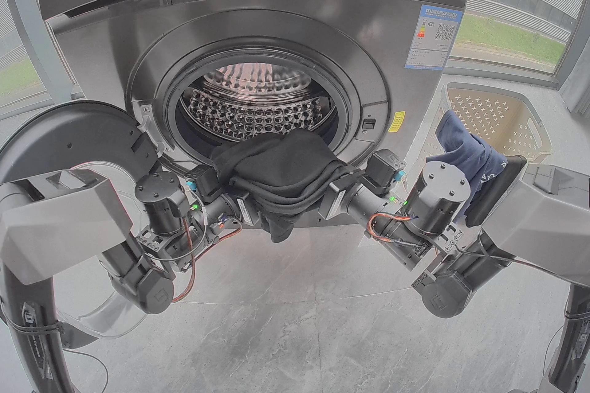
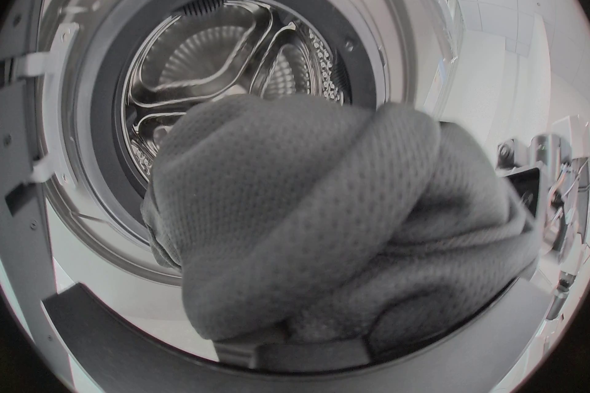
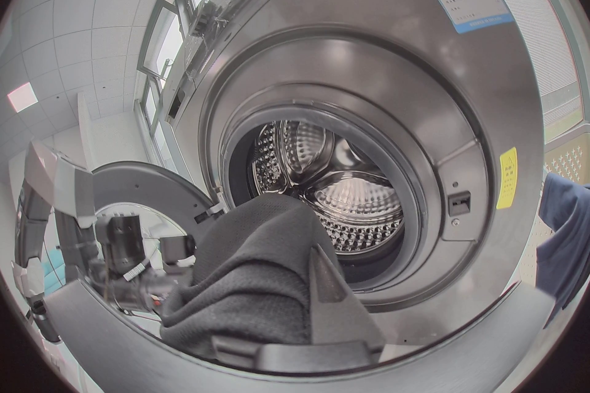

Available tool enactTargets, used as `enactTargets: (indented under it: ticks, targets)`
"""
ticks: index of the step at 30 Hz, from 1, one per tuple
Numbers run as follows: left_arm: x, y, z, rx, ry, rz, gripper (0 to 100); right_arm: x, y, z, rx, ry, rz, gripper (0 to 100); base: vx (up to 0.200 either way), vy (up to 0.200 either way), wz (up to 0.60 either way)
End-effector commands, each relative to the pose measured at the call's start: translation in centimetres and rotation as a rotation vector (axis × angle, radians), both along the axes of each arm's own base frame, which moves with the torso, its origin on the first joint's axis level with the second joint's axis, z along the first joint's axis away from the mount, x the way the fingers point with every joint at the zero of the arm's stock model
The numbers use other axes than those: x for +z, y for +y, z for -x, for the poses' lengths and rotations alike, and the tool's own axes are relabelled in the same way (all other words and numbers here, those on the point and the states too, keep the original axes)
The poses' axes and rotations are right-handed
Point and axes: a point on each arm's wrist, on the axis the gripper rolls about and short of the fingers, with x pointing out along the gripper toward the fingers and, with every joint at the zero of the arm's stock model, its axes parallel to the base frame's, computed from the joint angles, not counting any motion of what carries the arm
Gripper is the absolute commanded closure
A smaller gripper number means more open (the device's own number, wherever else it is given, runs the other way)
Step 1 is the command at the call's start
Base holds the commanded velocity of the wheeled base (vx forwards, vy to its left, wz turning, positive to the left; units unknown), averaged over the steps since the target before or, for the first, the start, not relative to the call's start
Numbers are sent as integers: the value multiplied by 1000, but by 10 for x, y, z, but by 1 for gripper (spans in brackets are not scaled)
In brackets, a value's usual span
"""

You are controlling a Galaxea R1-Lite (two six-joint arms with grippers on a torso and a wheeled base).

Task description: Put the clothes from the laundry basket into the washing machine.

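Observation:
A black garment (image 1: 283, 173) hangs between my two grippers at the lower rim of the washing machine's open drum (image 1: 258, 99). Its upper part rests on the rim and a fold dangles below. My left gripper (image 1: 253, 207) holds it from the left, my right gripper (image 1: 327, 198) from the right, and both are shut on the cloth, which buries their fingers. The left wrist view has the garment (image 2: 319, 216) bunched in front of the drum (image 2: 203, 56). In the right wrist view one finger (image 3: 335, 296) presses against the garment (image 3: 258, 271). A blue garment (image 1: 470, 151) drapes over the laundry basket (image 1: 498, 112).
The round door (image 1: 67, 136) stands swung open to the left, just behind my left arm. The beige basket sits on the floor right of the machine, beside my right arm. Grey tiled floor (image 1: 307, 314) lies open in front.

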Motion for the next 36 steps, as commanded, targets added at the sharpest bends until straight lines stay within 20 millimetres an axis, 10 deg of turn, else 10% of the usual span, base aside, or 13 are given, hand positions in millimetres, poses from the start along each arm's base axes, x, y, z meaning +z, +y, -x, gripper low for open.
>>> enactTargets:
  ticks: [1, 7, 8, 25, 36]
  targets:
    - [28, 7, 24, -13, -42, 32, 100, -18, 3, 1, 8, 37, 31, 100, 0, 0, 0]
    - [33, 4, 48, -44, -23, 30, 100, -26, 9, 6, 27, 54, 51, 100, 0, 0, 0]
    - [34, 4, 50, -43, -25, 32, 100, -26, 8, 7, 27, 56, 53, 0, 0, 0, 0]
    - [71, 30, 100, -51, -58, 115, 100, -26, -34, 83, 126, 132, 224, 0, 0, 0, 0]
    - [72, 40, 114, -42, -53, 112, 100, -19, -54, 94, 112, 139, 227, 0, 0, 0, 0]
